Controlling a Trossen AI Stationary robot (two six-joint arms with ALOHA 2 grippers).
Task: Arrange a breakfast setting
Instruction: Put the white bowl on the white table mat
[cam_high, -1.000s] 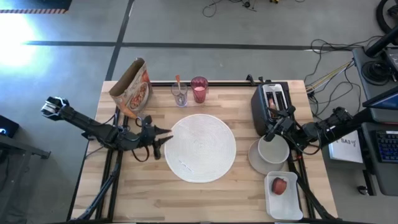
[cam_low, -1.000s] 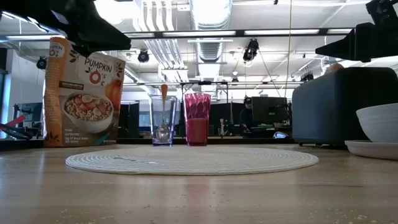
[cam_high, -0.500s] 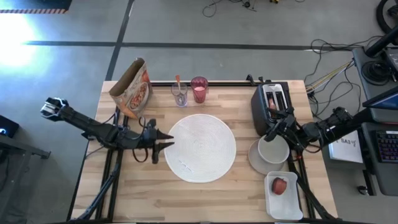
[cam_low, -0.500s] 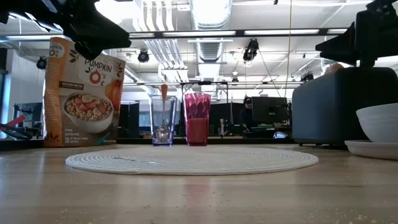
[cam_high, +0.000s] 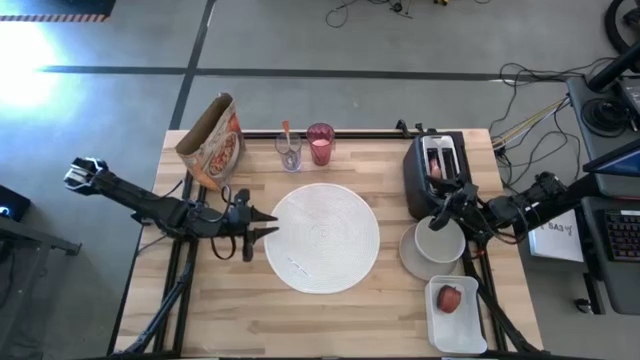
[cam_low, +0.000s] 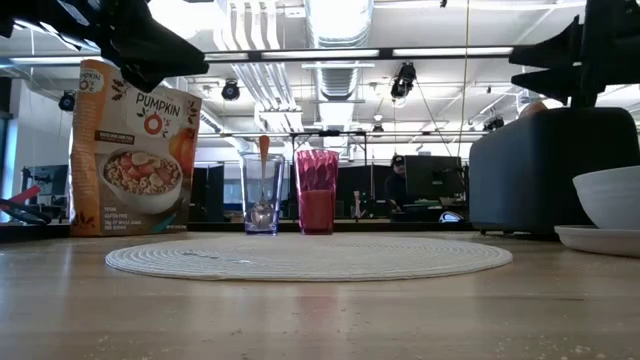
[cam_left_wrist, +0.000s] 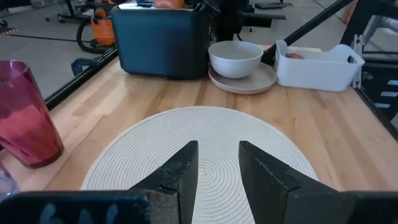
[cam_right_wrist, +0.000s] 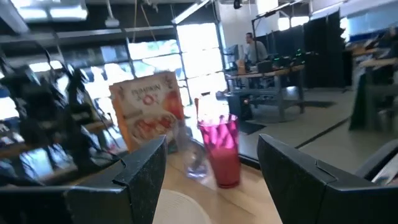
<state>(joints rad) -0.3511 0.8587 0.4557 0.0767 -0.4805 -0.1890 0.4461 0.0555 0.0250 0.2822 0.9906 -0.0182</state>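
A large round white woven mat (cam_high: 322, 237) lies at the table's middle. My left gripper (cam_high: 264, 226) is open and empty at the mat's left edge, and its fingers hover over the mat in the left wrist view (cam_left_wrist: 217, 152). My right gripper (cam_high: 441, 207) is open and empty above a small white bowl (cam_high: 440, 241), which sits on a white plate (cam_high: 408, 256). A pink tumbler (cam_high: 320, 143) and a clear glass (cam_high: 289, 152) holding an orange-handled spoon stand at the far edge. A cereal bag (cam_high: 213, 145) stands at the far left. A red apple (cam_high: 449, 298) lies in a white tray.
A black toaster (cam_high: 432, 172) with a bagel in one slot stands at the far right, just behind the bowl. The white tray (cam_high: 457, 318) sits at the near right corner. Bare wood shows along the near edge and at the near left.
In the low view my right gripper has risen a little above the toaster's top and tipped, staying open. Nothing on the table has moved.
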